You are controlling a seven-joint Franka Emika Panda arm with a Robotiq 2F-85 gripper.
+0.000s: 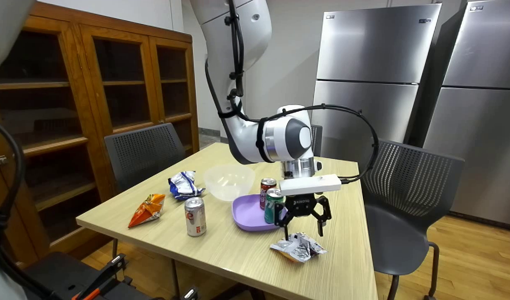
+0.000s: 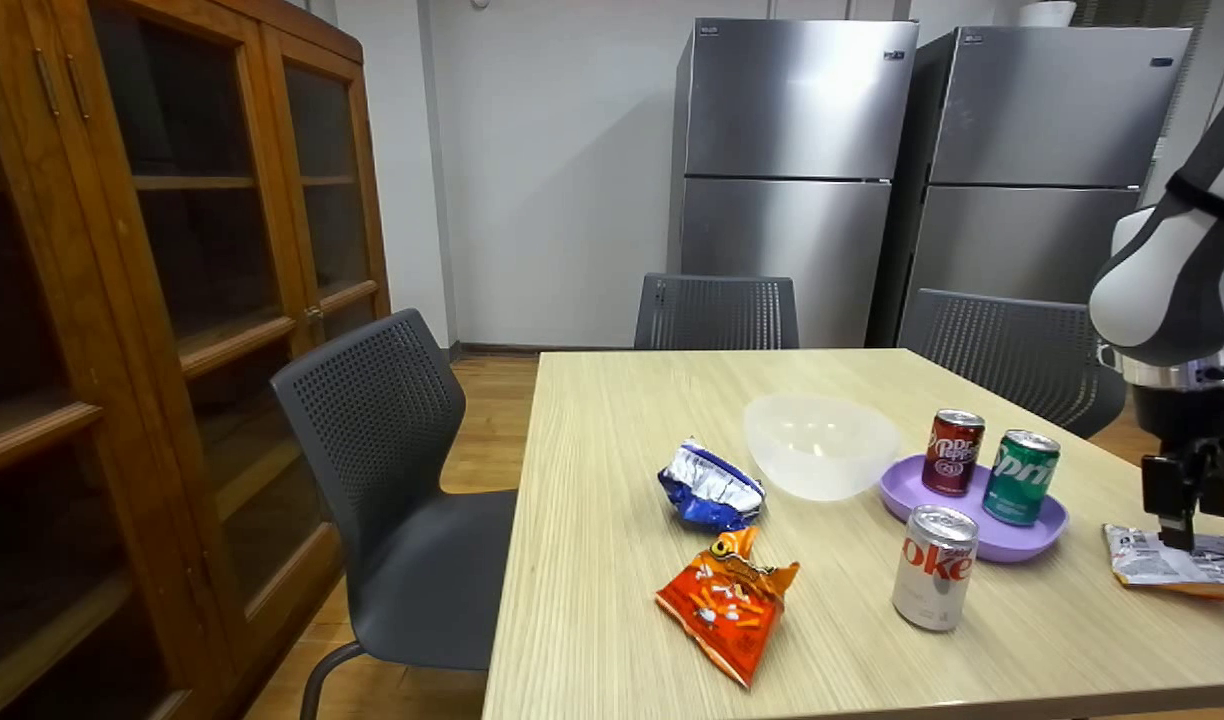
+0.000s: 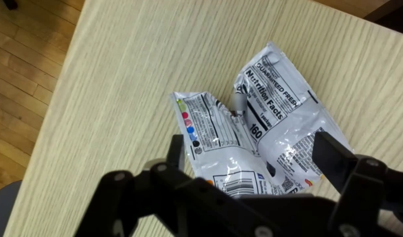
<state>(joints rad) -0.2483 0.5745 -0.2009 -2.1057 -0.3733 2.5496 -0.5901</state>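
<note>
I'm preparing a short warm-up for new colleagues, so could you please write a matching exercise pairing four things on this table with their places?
Things
1. Sprite can
2. Diet Coke can
3. Silvery snack packet
4. Blue-and-white bag

Places
A. Beneath the open gripper
B. Upright directly on the table
C. Beside the translucent bowl
D. Standing on the purple plate

Right pairs: 1-D, 2-B, 3-A, 4-C.

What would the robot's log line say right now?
gripper: open, over silver snack bag | held: nothing | on purple plate: Dr Pepper can, Sprite can | near plate: silver Coke can
</note>
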